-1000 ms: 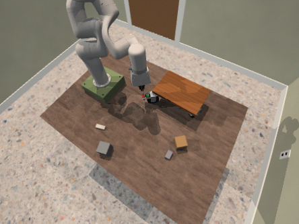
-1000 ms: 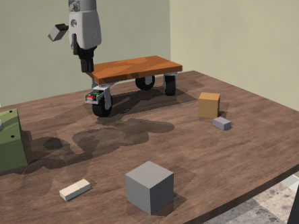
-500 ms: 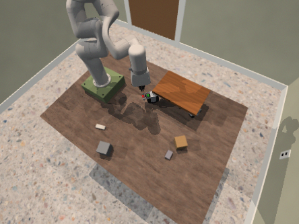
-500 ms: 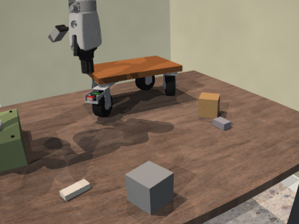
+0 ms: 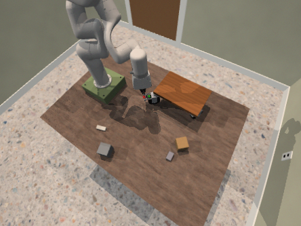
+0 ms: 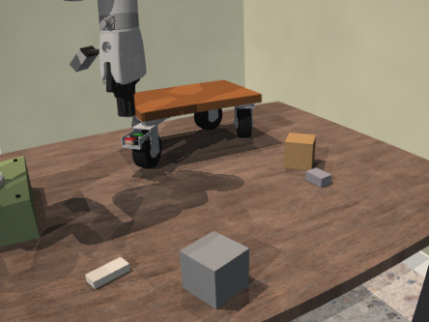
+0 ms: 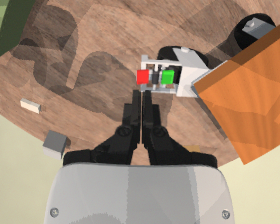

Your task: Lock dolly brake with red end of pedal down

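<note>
The dolly (image 5: 183,92) (image 6: 195,97) has an orange wooden deck on black casters and stands on the dark wood mat. Its near caster (image 6: 146,152) carries a brake pedal (image 6: 134,138) (image 7: 155,77) with a red end (image 7: 143,76) and a green end (image 7: 166,77). The pedal lies about level. My gripper (image 7: 141,102) (image 6: 126,108) (image 5: 144,91) is shut and empty. It hangs just above the pedal, with its tips over the red end, close to the deck's edge. I cannot tell whether the tips touch the pedal.
A green base block (image 5: 104,85) holds the arm at the mat's back left. A grey cube (image 6: 214,269), a cream bar (image 6: 107,272), a tan cube (image 6: 300,150) and a small grey block (image 6: 318,177) lie in front of the dolly.
</note>
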Robot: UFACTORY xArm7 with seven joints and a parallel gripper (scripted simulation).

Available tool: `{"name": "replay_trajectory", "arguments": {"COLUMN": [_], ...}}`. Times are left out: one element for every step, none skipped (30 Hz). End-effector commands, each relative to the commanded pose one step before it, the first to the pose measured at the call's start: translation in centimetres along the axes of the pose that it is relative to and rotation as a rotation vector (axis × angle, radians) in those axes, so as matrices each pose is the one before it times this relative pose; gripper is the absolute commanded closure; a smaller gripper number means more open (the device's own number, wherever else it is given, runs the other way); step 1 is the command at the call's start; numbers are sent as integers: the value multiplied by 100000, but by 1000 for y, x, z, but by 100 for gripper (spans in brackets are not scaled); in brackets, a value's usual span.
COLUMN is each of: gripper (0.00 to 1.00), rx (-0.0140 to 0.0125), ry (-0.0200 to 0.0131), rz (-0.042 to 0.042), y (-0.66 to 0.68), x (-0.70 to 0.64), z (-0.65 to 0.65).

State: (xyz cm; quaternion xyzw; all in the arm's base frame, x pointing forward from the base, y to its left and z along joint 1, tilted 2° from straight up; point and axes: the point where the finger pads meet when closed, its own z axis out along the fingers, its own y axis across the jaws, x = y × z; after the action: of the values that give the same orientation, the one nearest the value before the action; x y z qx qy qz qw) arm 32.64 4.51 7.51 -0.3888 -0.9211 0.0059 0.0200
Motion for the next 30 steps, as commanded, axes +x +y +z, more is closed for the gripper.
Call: {"name": "replay_trajectory", "arguments": {"gripper": [100, 100, 100, 100, 100, 100, 100, 100, 100, 100, 100, 100, 100, 100, 100, 100, 100, 100, 100, 100, 100, 100, 100, 100, 100, 100, 100, 100, 100, 100], "rx": [-105, 10, 0, 0, -6, 9, -10, 15, -20, 22, -3, -13, 22, -2, -24, 19, 14, -1, -13, 0, 0, -23, 20, 13, 7, 2, -1, -4, -5, -6], "ry": [-184, 0, 0, 0, 0, 0, 0, 0, 0, 0, 0, 0, 0, 0, 0, 1, 0, 0, 0, 0, 0, -1, 0, 0, 0, 0, 0, 0, 0, 0], "rz": [49, 3, 0, 0, -2, 3, -3, 4, -6, 6, -1, -4, 5, -1, -6, 4, 3, 0, -3, 0, 0, -5, 4, 2, 1, 0, 0, -1, -1, -1], "y": [160, 1, 0, 0, 4, 1, 5, -1, 7, -3, 3, 5, -4, 2, 7, -3, -2, 2, 5, 0, 0, 7, -4, -2, -1, 0, 1, 1, 2, 2], "x": [-174, -2, 0, 0, 0, -2, 1, -2, 2, -3, 0, 1, -3, 0, 2, -2, -2, 0, 1, 0, 0, 1, -2, -1, -1, 0, 0, 0, 0, 0], "z": [1245, 255, 0, 0, 248, 235, 226, 212, 203, 187, 177, 166, 151, 141, 132, 117, 108, 100, 91, 0, 0, 83, 72, 65, 58, 52, 46, 40, 34, 29]}}
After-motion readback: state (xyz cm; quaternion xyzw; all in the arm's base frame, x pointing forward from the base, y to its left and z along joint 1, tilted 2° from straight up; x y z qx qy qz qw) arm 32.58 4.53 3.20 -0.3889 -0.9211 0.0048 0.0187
